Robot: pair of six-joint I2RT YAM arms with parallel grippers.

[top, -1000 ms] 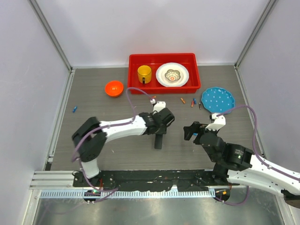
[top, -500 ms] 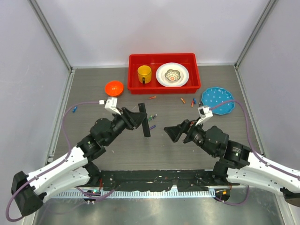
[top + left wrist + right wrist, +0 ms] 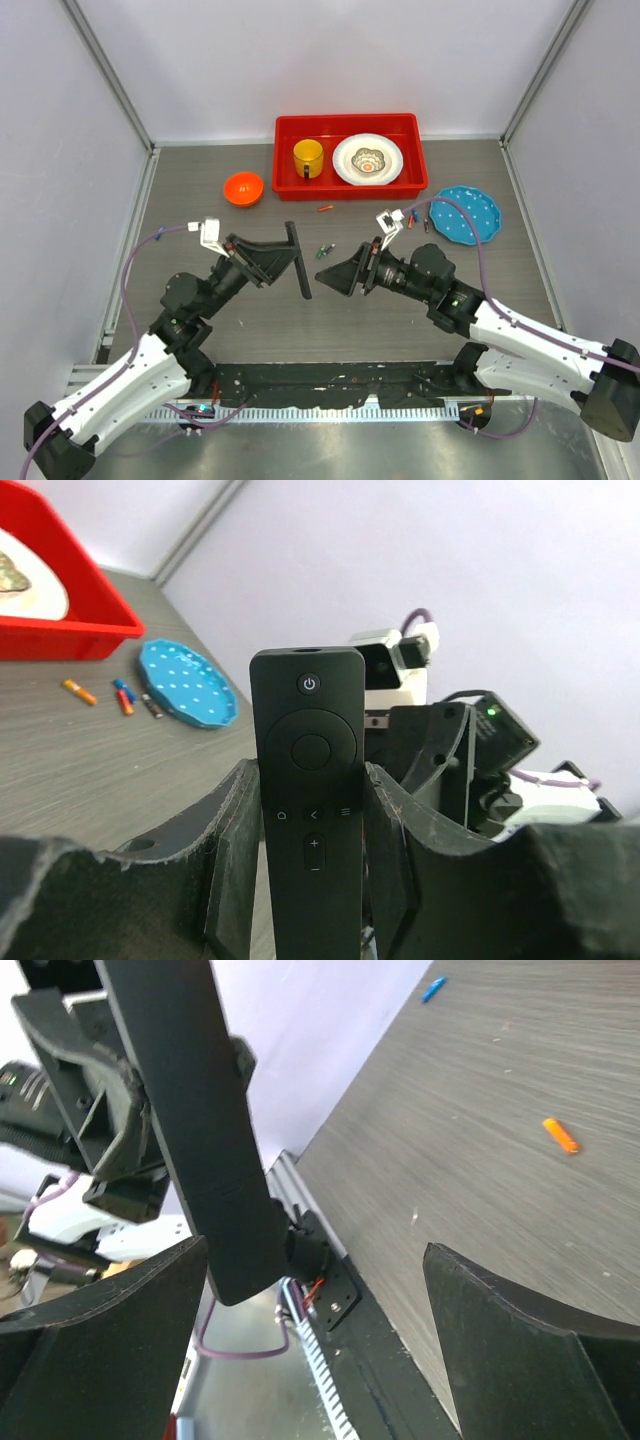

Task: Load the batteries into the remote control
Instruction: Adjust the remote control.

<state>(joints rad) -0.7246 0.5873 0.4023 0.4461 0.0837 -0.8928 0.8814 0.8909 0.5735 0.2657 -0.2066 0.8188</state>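
The left fingers [image 3: 232, 860] are clamped on both sides of the remote [image 3: 311, 780], holding it up off the table [image 3: 330, 330]. The right fingers [image 3: 110, 1340] gape wide and empty, close to the remote. Batteries [image 3: 324, 250] lie scattered on the table, some beside the blue plate [image 3: 465, 213].

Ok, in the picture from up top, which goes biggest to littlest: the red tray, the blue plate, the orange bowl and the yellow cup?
1. red tray
2. blue plate
3. orange bowl
4. yellow cup, though it looks only a little smaller than the bowl, so those two are close.
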